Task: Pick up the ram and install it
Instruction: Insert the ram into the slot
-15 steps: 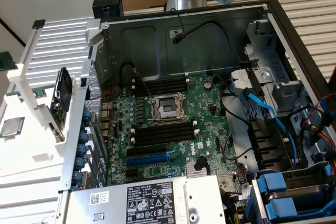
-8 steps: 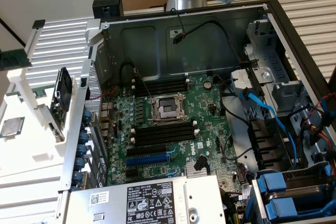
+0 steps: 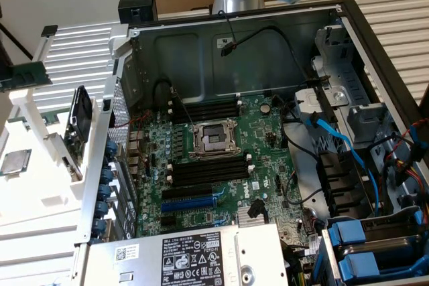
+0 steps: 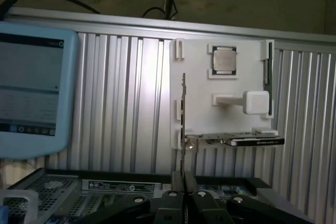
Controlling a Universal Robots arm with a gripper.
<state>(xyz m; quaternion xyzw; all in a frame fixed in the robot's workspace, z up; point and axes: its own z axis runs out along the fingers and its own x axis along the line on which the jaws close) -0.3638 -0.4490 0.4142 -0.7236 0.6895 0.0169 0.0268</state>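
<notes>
The claw [image 4: 183,195] is pinched narrowly on the middle of the upper long edge of the ram [image 4: 182,124], which hangs level on edge below it, in front of the white rack [image 4: 199,108] holding a processor chip [image 4: 224,60]

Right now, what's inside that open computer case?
Inside the case lies a green motherboard with an empty processor socket, black memory slots, and black and blue cables. The silver box covers what's beneath it.
</notes>
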